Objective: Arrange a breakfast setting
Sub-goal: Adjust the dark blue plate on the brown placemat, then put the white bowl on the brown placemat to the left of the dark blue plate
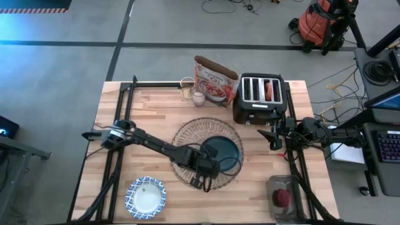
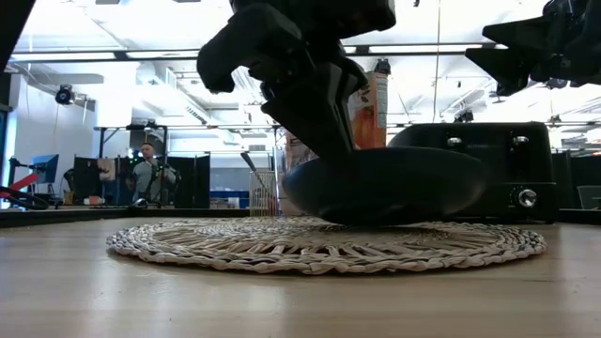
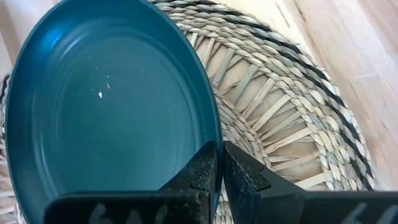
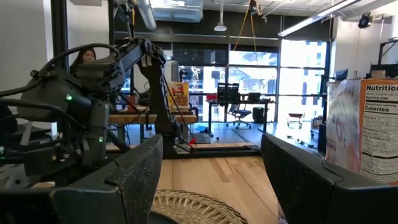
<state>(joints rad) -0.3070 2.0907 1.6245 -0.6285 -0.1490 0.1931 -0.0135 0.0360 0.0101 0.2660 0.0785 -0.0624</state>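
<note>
The dark teal plate (image 1: 225, 152) lies on the round tan woven placemat (image 1: 187, 139) at the table's middle; it also shows in the low view (image 2: 404, 183) and in the left wrist view (image 3: 106, 106). My left gripper (image 1: 209, 169) is shut on the plate's near rim. My right gripper (image 1: 273, 134) is open and empty, level, in front of the black toaster (image 1: 259, 100); its fingers stand wide apart in its wrist view (image 4: 211, 180). The blue-and-white bowl (image 1: 145, 197) sits at the near left. The small glass (image 1: 199, 98) stands at the back. The red fruit (image 1: 282, 197) lies in a clear container at the near right. My left gripper pinches the plate's rim (image 3: 216, 138) on its near side, one finger (image 3: 200, 177) inside the plate and one (image 3: 244, 177) outside it. The fingers come slanting down from the table's near left. The plate's underside rests on the placemat (image 2: 310, 239).
A red-and-white cereal bag (image 1: 214, 81) and a small jar (image 1: 186, 87) stand at the back beside the toaster, which has something reddish (image 1: 270, 89) in a slot. A person (image 2: 146, 174) shows in the room beyond. Bare wood lies left of the placemat.
</note>
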